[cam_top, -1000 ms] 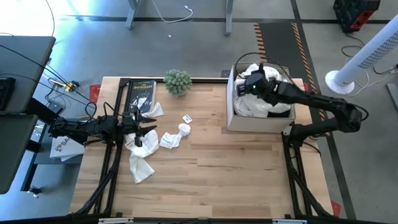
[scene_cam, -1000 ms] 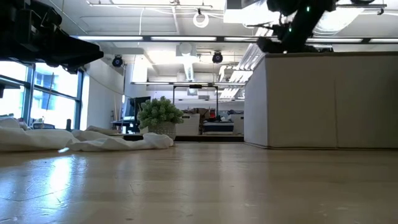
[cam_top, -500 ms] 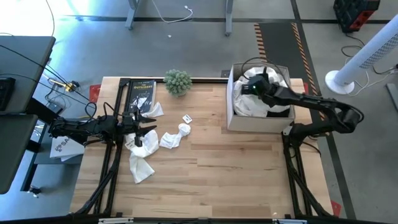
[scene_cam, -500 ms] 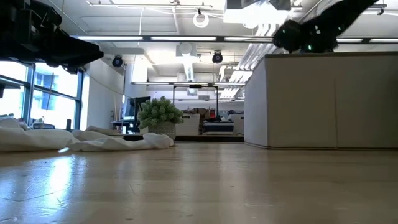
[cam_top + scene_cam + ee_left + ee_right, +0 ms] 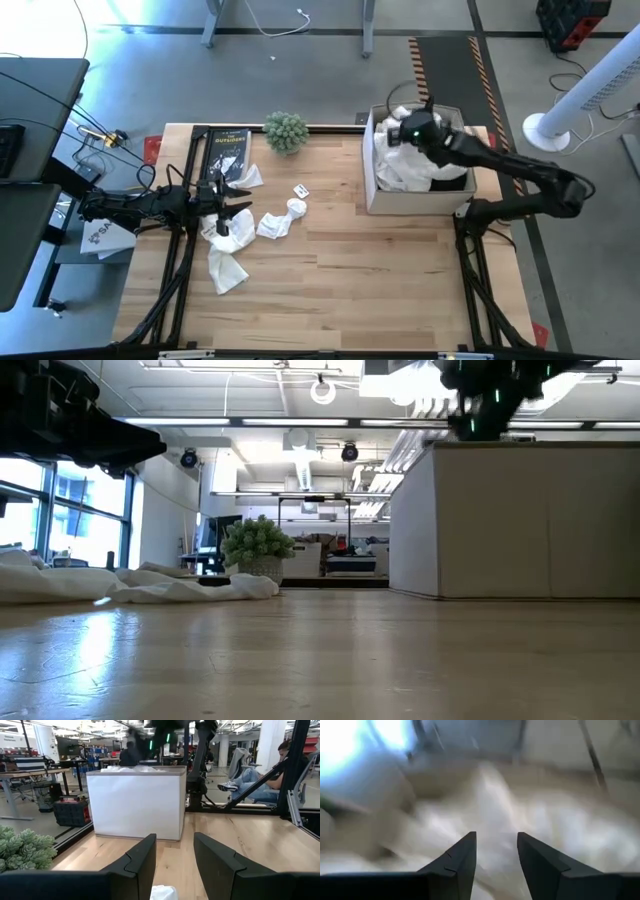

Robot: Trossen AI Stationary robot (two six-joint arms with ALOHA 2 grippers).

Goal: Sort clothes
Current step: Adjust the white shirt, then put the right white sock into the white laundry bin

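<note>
Light wood table (image 5: 350,270): white clothes (image 5: 228,268) strewn left beneath left gripper (image 5: 232,203), parted, empty; right gripper (image 5: 398,131) parted, empty, over white box (image 5: 415,195); grey floor (image 5: 300,70) beyond

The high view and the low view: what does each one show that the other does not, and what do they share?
Only the high view shows the black book with yellow lettering, the left gripper open over the white garments on the table, and the white clothes inside the box under the right gripper.

Only the low view shows the room behind the table, with ceiling lights and windows.

Both show the white cardboard box, the small green plant and the white garments lying on the wooden table.
</note>
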